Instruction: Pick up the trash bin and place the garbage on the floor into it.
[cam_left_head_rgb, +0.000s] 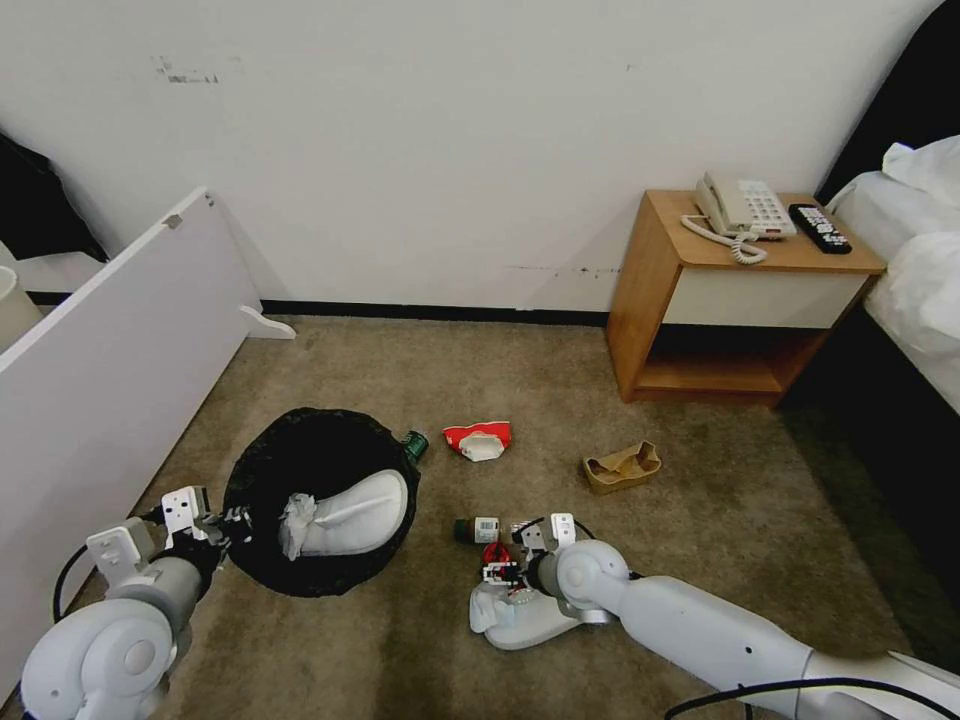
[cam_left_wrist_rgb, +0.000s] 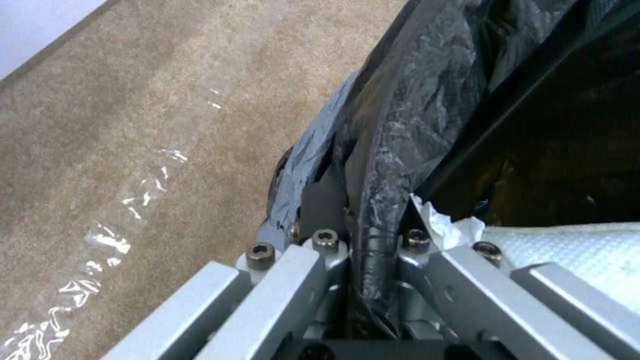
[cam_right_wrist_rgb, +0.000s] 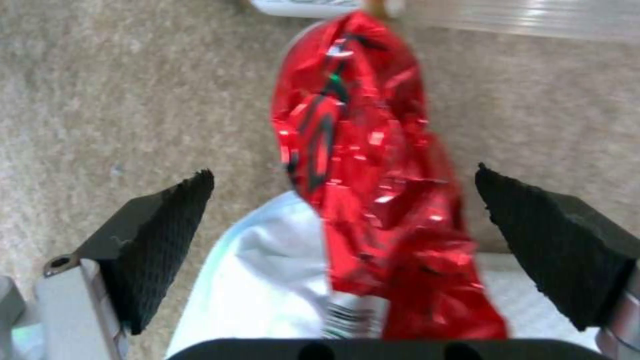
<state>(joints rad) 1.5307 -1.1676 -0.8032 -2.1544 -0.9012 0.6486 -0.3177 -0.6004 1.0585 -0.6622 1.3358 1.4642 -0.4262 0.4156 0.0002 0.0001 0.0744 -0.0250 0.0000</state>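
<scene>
The left gripper is clamped on the trash bin's rim at its nine o'clock. The right gripper, the nearer arm, stands wide open around the red wrapper, whose long axis runs twelve to six between the fingers, untouched, over a slipper on the floor.

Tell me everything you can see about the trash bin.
The trash bin is small and round, lined with a crinkled black plastic bag folded over its rim. It is tipped so its open mouth faces the head camera. Inside lie a white slipper and crumpled white tissue. The left gripper is clamped on the bin's rim, one finger on each side of it. A green can lies by its far right edge.
</scene>
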